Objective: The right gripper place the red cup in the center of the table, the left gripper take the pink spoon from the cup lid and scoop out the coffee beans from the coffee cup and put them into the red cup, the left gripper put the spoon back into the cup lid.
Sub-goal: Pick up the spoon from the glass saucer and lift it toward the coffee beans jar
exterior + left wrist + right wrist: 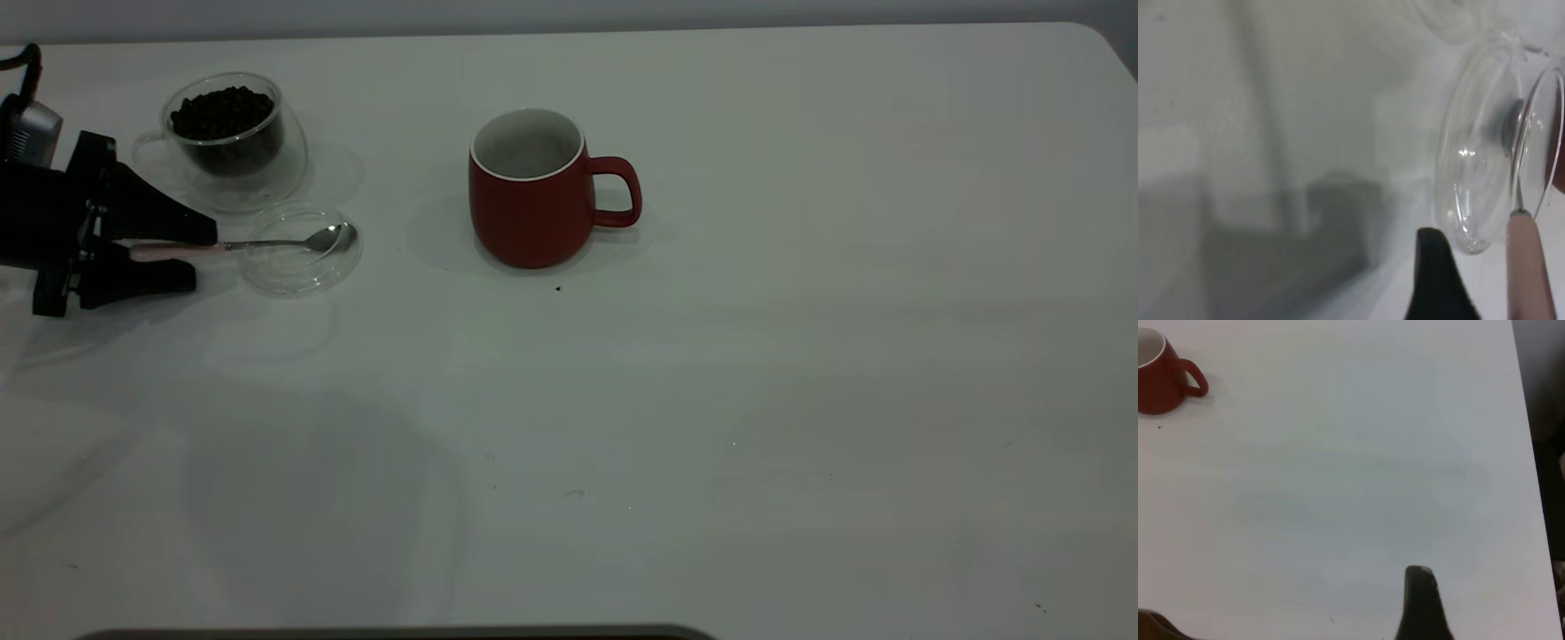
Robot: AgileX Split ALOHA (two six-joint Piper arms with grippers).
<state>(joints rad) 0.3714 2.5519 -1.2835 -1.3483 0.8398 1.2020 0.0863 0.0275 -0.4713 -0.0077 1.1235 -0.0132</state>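
Observation:
The red cup stands upright near the middle of the table, handle to the right, and is also in the right wrist view. At the far left the coffee cup holds coffee beans. In front of it lies the cup lid, with the pink spoon resting bowl-first in it. The spoon's handle sticks out between the fingers of my left gripper, which is open, with a gap beside one finger. Of the right gripper only one finger shows, over bare table far from the red cup.
A tiny dark speck lies just in front of the red cup. The table's right edge runs close to the right gripper. A dark strip borders the front edge in the exterior view.

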